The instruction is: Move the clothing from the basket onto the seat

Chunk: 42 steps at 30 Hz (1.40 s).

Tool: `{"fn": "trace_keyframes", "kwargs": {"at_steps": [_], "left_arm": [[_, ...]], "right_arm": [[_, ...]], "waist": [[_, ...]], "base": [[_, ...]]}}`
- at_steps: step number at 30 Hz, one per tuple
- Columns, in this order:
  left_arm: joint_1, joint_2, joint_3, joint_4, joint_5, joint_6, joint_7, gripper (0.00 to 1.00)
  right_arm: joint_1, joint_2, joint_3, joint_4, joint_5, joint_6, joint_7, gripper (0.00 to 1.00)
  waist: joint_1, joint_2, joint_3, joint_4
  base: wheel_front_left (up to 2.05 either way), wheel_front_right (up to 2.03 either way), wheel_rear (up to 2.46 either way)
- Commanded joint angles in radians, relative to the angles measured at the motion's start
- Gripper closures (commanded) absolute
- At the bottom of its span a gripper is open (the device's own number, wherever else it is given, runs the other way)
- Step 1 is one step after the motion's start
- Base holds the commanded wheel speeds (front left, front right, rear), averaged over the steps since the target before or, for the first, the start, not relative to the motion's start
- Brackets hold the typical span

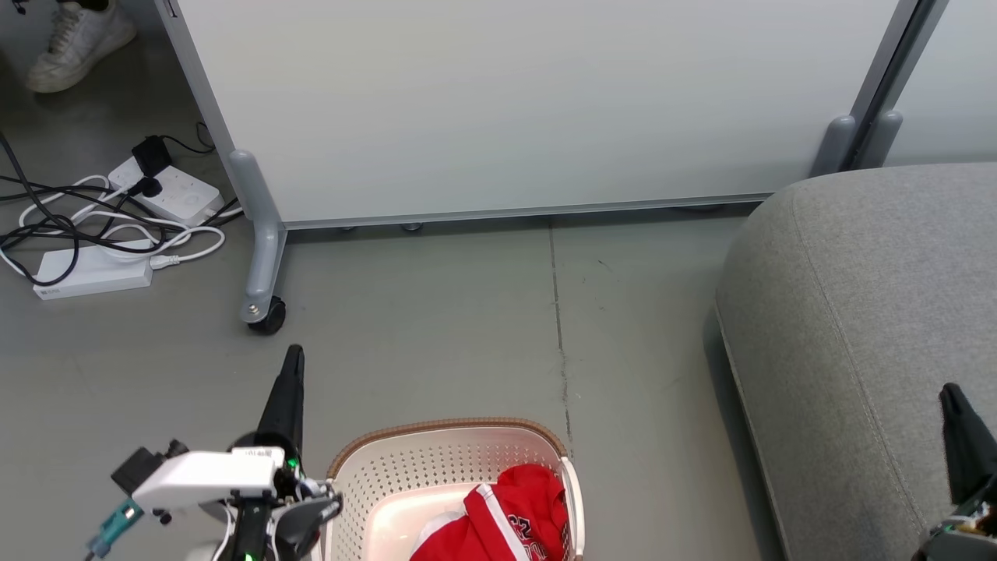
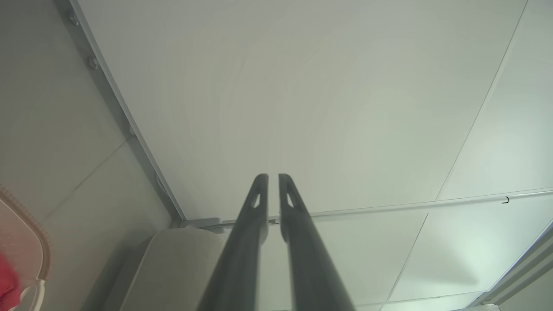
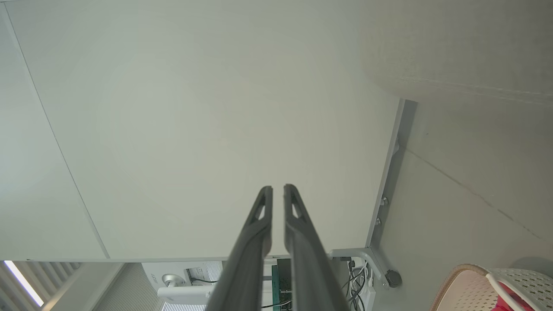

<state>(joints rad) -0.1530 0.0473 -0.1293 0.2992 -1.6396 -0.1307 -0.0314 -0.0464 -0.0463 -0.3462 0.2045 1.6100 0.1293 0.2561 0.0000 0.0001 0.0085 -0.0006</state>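
Observation:
The cream-white basket with a brown rim stands on the floor at the bottom centre of the head view. Red clothing with a white stripe and dark print lies bunched in its right half. The grey seat fills the right side. My left gripper is shut and empty, raised just left of the basket, fingers pointing toward the partition. My right gripper is shut and empty over the seat's near part. In the left wrist view the shut left gripper faces the partition; the right gripper does the same.
A pale wheeled partition stands behind the basket, its caster foot at the left. Power strips and tangled cables lie on the floor at the far left. A person's white shoe is at the top left corner.

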Motion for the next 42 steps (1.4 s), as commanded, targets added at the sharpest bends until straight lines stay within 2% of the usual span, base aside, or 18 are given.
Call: {"fn": "trace_keyframes", "kwargs": {"at_steps": [1,10,16,26,42], "left_arm": [[0.004,-0.001,-0.001,0.004,0.0,0.001,-0.001,0.0],[-0.006,-0.002,0.0,0.002,0.014,0.001,-0.026,0.0],[-0.021,-0.001,0.009,-0.013,0.079,0.001,-0.044,0.0],[-0.044,0.0,0.047,-0.086,0.31,0.004,-0.071,0.0],[-0.057,0.001,0.011,-0.155,0.675,0.03,-0.106,0.0]], "right_arm": [[0.002,0.004,0.0,0.005,-0.001,0.0,-0.001,0.0],[-0.01,0.002,0.037,0.008,-0.038,0.0,-0.052,0.0],[-0.032,-0.022,0.078,0.005,-0.116,0.0,-0.098,0.0],[-0.073,-0.053,0.125,-0.059,-0.36,0.001,-0.159,0.0],[-0.105,-0.1,0.215,-0.137,-0.734,0.001,-0.237,0.0]], "waist": [[0.0,-0.0001,0.0,0.0],[0.0,-0.0001,0.001,0.0],[0.0,-0.0001,0.002,0.0],[0.0,-0.0001,0.005,-0.001],[0.0,-0.0001,0.006,0.002]], "base": [[0.0,0.0,0.0],[0.0,0.0,0.0],[0.0,0.0,0.0],[0.0,0.0,0.0],[0.0,0.0,0.0]]}}
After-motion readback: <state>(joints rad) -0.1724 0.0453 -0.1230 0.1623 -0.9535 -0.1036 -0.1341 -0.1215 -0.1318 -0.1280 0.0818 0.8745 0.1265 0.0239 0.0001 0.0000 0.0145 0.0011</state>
